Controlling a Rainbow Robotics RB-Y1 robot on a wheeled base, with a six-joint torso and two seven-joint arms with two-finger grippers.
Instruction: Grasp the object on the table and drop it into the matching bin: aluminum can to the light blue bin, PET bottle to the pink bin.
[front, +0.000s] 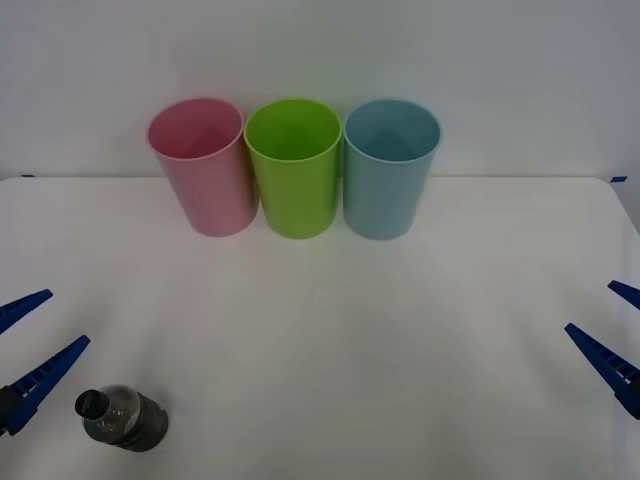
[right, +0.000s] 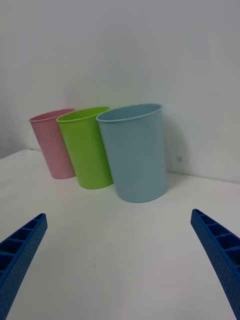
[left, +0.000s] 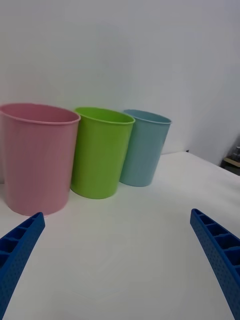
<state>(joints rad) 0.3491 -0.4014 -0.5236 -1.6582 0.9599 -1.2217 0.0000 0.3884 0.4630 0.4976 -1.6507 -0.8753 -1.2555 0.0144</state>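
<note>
Standing upright near the bench's (front: 320, 330) front left corner: PET bottle (front: 124, 418), black cap up, just beside the left pincer (front: 30, 345), spread wide, probably poised for the grasp. Waiting at the right edge, also spread: right pincer (front: 612, 330). Lined up along the far side, rims touching: pink bin (front: 203, 165), lime green cup (front: 294, 165), light blue bin (front: 389, 165), insides apparently bare.
</note>
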